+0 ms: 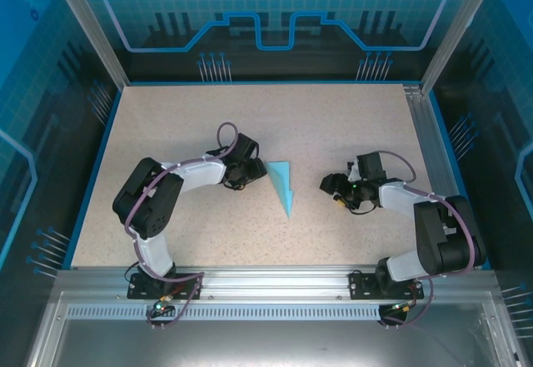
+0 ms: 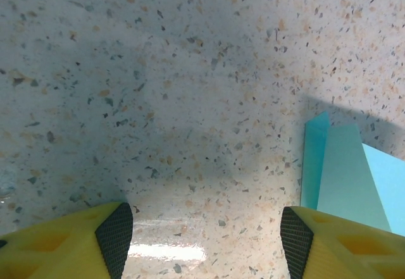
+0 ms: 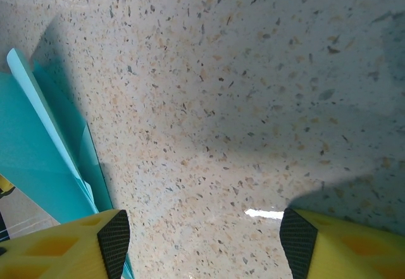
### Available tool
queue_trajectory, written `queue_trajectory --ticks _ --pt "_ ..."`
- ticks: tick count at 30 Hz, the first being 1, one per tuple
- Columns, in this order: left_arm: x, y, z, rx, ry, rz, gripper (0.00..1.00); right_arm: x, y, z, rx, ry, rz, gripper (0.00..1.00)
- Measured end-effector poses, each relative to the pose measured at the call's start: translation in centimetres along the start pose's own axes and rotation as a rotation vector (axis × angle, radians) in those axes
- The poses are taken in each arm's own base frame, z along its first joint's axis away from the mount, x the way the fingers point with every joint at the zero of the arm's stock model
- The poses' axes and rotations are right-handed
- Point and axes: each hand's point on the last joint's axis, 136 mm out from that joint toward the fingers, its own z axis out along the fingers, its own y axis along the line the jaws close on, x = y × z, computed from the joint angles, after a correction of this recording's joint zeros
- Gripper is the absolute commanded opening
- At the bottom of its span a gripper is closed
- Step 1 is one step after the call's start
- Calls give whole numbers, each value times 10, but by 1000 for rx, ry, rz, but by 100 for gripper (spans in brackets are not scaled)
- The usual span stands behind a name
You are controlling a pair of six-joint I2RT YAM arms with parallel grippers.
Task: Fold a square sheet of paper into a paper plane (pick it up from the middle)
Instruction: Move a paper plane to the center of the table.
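The paper plane (image 1: 283,184) lies flat on the speckled table (image 1: 250,126) between the two arms, a slim light-turquoise dart whose sharp point aims at the near edge. My left gripper (image 1: 250,172) sits just left of its wide end, open, with bare table between its yellow fingers (image 2: 76,244); the plane's folded layers (image 2: 345,171) show beside the right finger. My right gripper (image 1: 333,187) is open a short way right of the plane, apart from it. In the right wrist view the plane (image 3: 44,159) lies beside the left finger (image 3: 69,247).
A raised blue rim (image 1: 92,176) borders the table on the left and back, with a metal rail (image 1: 433,134) on the right. The aluminium base frame (image 1: 275,280) runs along the near edge. Bare tabletop lies beyond the plane toward the back.
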Motion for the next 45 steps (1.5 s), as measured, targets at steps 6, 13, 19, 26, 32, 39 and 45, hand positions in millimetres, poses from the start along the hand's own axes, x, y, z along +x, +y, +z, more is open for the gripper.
queue_trajectory --ticks 6,13,19,26,32,39,45 --pt "-1 0 0 9 -22 -19 67 1 -5 -3 24 -4 13 67" --pt "1 -2 -2 23 -26 -18 66 2 -7 -6 36 -21 22 68" --pt "18 -18 -6 75 22 15 69 7 5 -14 25 -30 -28 70" --pt "59 -38 -19 109 153 76 75 11 68 -2 -55 4 -207 68" --pt "49 -60 -32 144 144 79 76 23 85 18 -65 54 -266 67" --pt "42 -73 -30 132 146 88 59 28 84 29 -63 74 -273 66" --pt "43 -58 -27 71 153 93 37 34 93 35 -90 104 -294 61"
